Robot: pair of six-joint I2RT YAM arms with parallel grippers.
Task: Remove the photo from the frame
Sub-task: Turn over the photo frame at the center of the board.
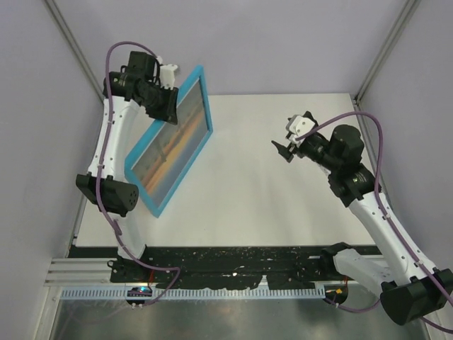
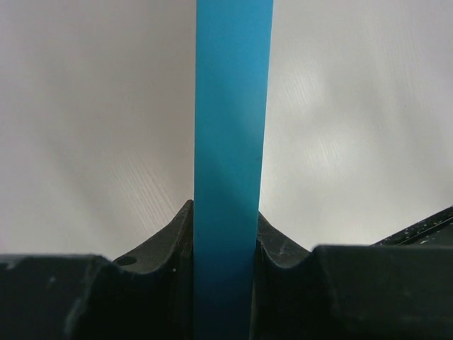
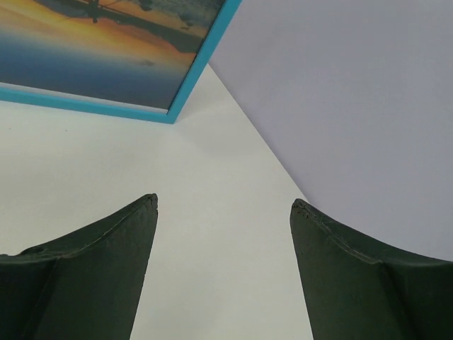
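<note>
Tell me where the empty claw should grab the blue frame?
Probably the frame by its near short edge, from the right. It stands tilted, the left claw pinches its upper long edge, and that thin rim fits the open right claw.

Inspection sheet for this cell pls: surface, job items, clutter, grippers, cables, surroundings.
Surface: white table top, bare where visible; black speckled strip along the near edge.
Job's things: thin light-blue rectangular frame held tilted at the left; orange-and-blue sunset photo inside it, not yet out.
Clutter: nothing seen.
Grippers: left gripper, jaws shut on the frame's edge; right gripper, jaws open, empty, above the table.
Cables: purple cables loop along both arms.
Surroundings: pale lilac walls, metal corner posts.
</note>
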